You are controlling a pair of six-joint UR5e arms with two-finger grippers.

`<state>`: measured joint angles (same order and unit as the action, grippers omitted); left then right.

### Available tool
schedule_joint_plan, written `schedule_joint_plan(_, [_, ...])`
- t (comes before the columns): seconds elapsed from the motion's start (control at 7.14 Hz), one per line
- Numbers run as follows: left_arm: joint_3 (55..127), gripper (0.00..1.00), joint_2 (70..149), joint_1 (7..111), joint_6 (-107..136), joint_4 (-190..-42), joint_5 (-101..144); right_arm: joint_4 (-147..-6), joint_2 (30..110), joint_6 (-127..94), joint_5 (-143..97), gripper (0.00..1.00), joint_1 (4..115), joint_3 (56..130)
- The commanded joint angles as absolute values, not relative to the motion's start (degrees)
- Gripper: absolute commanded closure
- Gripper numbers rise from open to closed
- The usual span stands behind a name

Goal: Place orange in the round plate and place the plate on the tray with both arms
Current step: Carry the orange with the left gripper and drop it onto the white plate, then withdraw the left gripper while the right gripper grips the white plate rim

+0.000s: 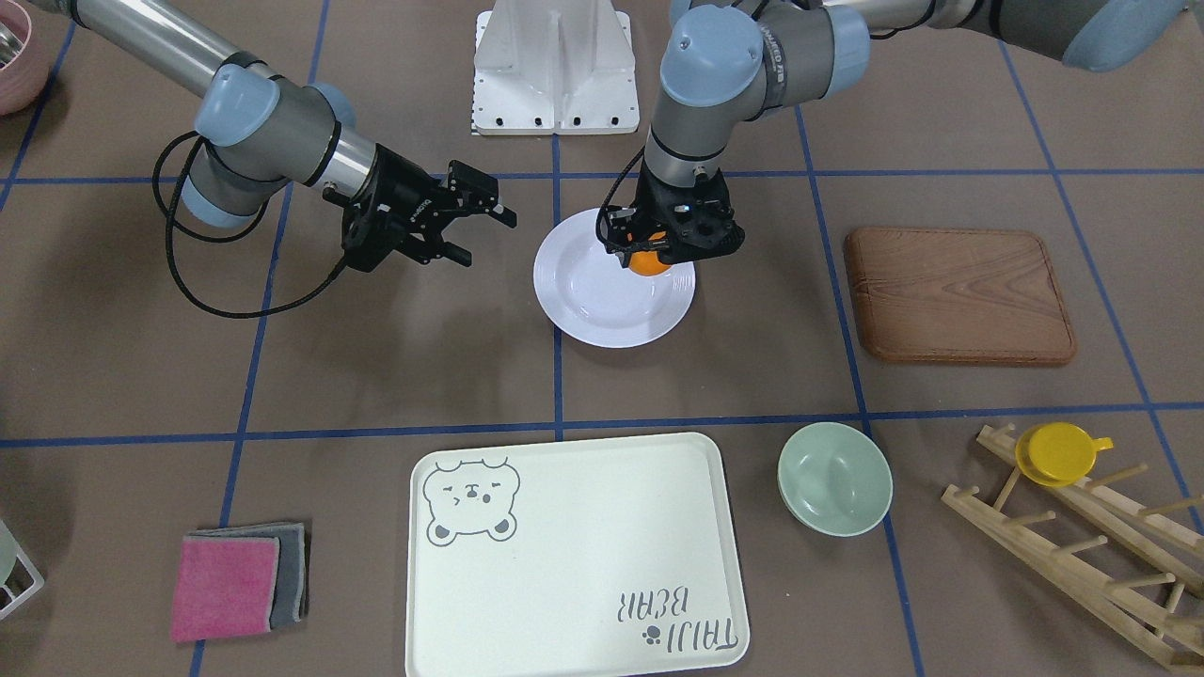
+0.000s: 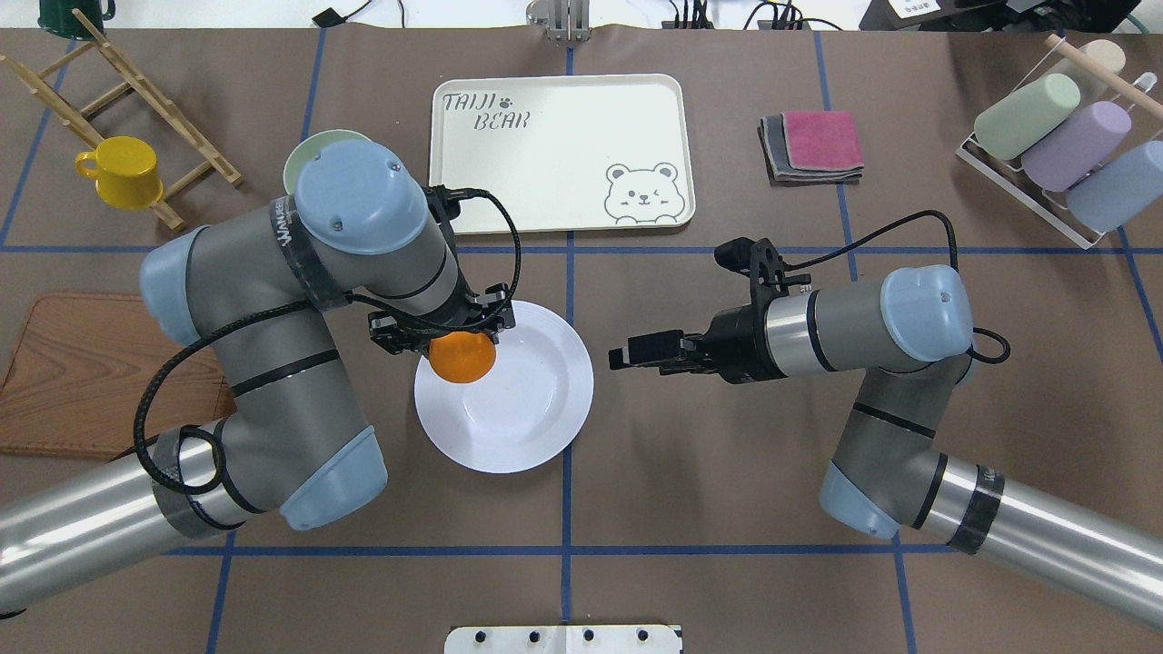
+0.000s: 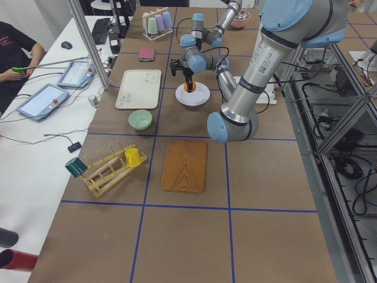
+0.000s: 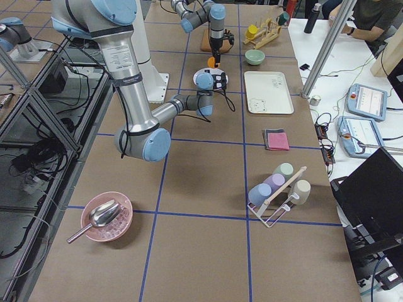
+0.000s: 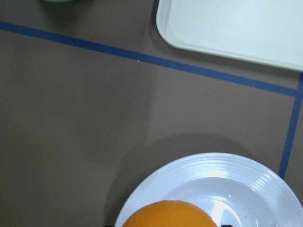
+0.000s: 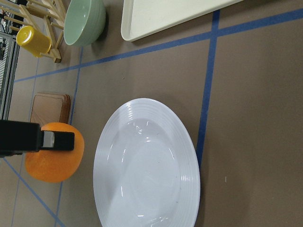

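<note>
My left gripper [image 1: 651, 252] is shut on the orange [image 2: 462, 357] and holds it just above the round plate [image 2: 518, 409], over the plate's rim on my left side. In the right wrist view a black finger [image 6: 28, 137] lies across the orange [image 6: 54, 161] beside the white plate [image 6: 147, 170]. My right gripper [image 1: 484, 237] stands open with nothing in it, a short way off the plate's other side and pointing at it. Beyond the plate lies the cream bear tray [image 2: 545, 154], nothing on it.
A brown wooden board [image 2: 82, 372] lies under my left arm. A pale green bowl [image 1: 834, 478] sits beside the tray, and a yellow cup [image 1: 1058, 453] hangs on a wooden rack. Folded pink and grey cloths [image 2: 813, 145] and a rack of pastel cups [image 2: 1063, 154] lie at the far right.
</note>
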<state>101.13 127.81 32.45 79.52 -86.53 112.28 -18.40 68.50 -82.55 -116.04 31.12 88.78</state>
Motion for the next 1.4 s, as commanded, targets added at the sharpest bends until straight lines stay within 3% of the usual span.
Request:
schedule_joint_plan(0.0, [100.7,0.01,127.9,32.0,79.7,-89.1,110.0,-14.6,68.1,-82.7,-114.4,0.0,30.2,86.4])
schedule_joint_plan(0.28, [102.4,0.01,127.2,32.5,79.1,-88.5,110.0,-14.2,67.9,-82.8,-110.0,0.0,27.9,86.6])
schedule_joint_plan(0.7, [110.3,0.01,117.5,37.0,66.2,-88.3,110.6,-15.2,66.4,-82.5,-105.6,0.02,25.4,85.8])
schedule_joint_plan(0.84, [111.0,0.01,116.2,38.7,64.8,-88.3,112.7,-15.3,64.4,-82.5,-105.6,0.09,25.3,82.4])
schedule_joint_plan(1.26, [111.1,0.02,115.2,40.3,64.4,-88.4,114.8,-15.4,63.3,-82.3,-105.6,0.1,24.6,79.8])
